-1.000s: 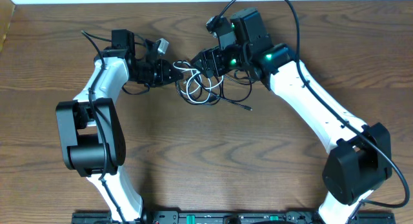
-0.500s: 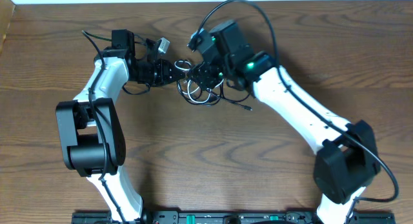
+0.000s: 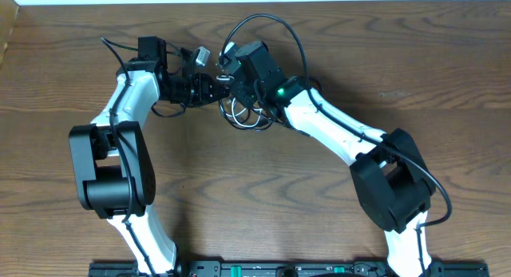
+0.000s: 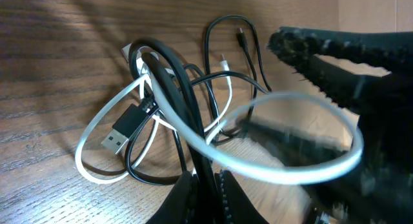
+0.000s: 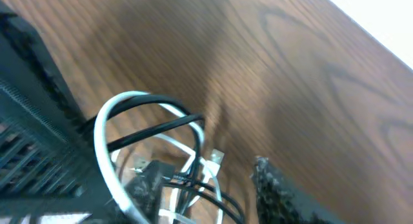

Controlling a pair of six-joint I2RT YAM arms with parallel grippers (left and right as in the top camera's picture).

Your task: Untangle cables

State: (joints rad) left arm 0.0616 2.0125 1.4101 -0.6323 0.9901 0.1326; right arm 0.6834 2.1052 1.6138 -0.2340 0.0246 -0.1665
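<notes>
Pinch of left gripper (image 4: 205, 188) on black cable (image 4: 169, 88)

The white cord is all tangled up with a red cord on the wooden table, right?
Not quite. The white cord is tangled with a black cord, not a red one, on the wooden table. The left wrist view shows it.

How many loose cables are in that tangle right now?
2. The black cable loops through the middle and runs down into the left gripper. The white cable loops around it. Part of the tangle is hidden from above.
</notes>
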